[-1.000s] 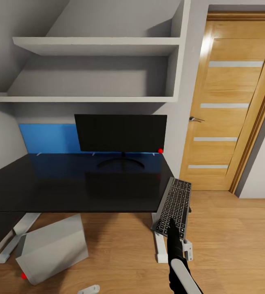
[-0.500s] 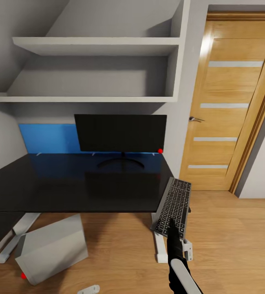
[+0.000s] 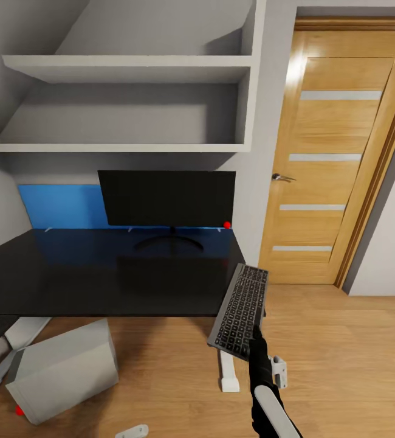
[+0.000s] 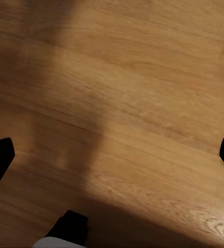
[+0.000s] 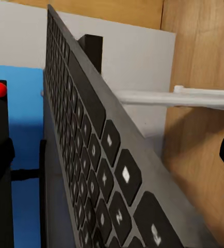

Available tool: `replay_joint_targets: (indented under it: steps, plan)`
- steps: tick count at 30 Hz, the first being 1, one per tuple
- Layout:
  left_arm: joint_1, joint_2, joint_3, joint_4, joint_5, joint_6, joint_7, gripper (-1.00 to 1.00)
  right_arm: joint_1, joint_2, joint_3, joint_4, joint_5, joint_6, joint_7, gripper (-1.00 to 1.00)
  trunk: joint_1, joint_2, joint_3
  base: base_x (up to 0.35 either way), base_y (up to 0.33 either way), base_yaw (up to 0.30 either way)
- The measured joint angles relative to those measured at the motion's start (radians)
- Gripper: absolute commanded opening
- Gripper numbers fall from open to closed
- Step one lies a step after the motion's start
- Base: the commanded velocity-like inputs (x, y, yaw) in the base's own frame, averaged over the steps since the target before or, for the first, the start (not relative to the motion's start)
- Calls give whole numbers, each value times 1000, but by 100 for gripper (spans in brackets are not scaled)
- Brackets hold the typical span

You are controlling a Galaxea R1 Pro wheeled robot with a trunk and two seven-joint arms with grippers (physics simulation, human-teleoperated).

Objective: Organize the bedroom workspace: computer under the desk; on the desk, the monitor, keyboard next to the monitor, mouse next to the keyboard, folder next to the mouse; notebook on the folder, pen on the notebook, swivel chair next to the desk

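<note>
Right end effector [image 3: 255, 333] open near keyboard [image 3: 240, 310] at desk [image 3: 100, 280] edge; left released

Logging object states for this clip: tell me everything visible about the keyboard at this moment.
The keyboard is a slim full-size board with a grey frame and black keys bearing small white legends, plastic-looking. It is resting on the desk's right edge and sticking out over it, long axis running away from the robot, tilted. The right gripper is open by its near end; the right wrist view looks along its key rows at close range. It lies only partly on the desk.
</note>
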Motion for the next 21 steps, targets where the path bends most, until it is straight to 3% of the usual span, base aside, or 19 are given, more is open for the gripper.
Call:
replay_joint_targets:
  steps: [21]
  plan:
    - [0, 0, 0, 0, -1, 0, 0, 100, 0, 0, 0, 0, 2, -3, 0, 100, 0, 0, 0, 0, -300, 0]
